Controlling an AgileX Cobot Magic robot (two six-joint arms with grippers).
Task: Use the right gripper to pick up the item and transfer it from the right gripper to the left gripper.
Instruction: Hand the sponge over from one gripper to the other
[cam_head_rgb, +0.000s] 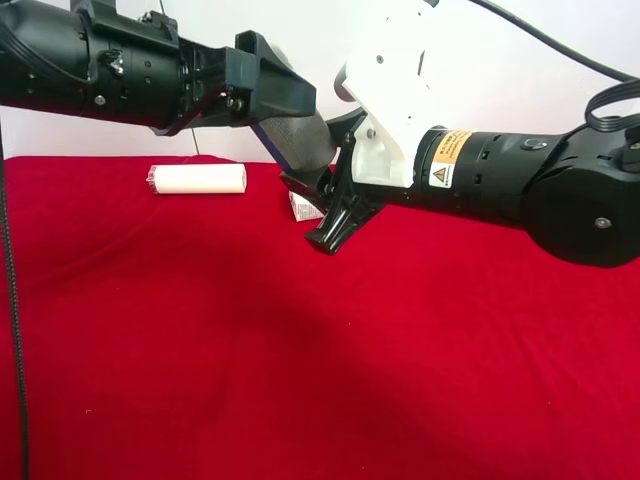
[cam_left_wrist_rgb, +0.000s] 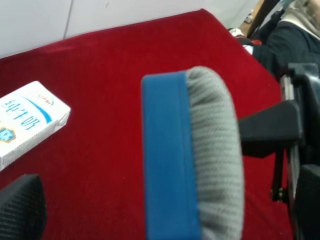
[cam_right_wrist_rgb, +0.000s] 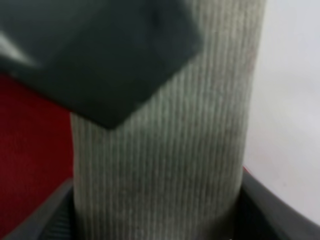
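1. White carton (cam_left_wrist_rgb: 30, 122): blue Chinese print, reading 纯牛奶 (pure milk); the yellow sticker (cam_head_rgb: 450, 158) shows a black warning triangle.
2. The item (cam_left_wrist_rgb: 192, 160): ribbed grey felt on a smooth blue base, rounded ends.
3. It hangs above the red desk (cam_head_rgb: 200, 350), long axis steeply tilted, lower end clenched in the right tool (cam_right_wrist_rgb: 160, 220).
4. The left tool (cam_left_wrist_rgb: 165, 205) stands released around its upper end.

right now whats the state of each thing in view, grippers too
right gripper: shut on the board eraser's lower end
left gripper: open, jaws around the eraser's upper end, one finger clear of its blue base
board eraser: held in the air, tilted, above the red cloth
cream cylinder: lying on its side on the cloth
white carton: lying flat on the cloth
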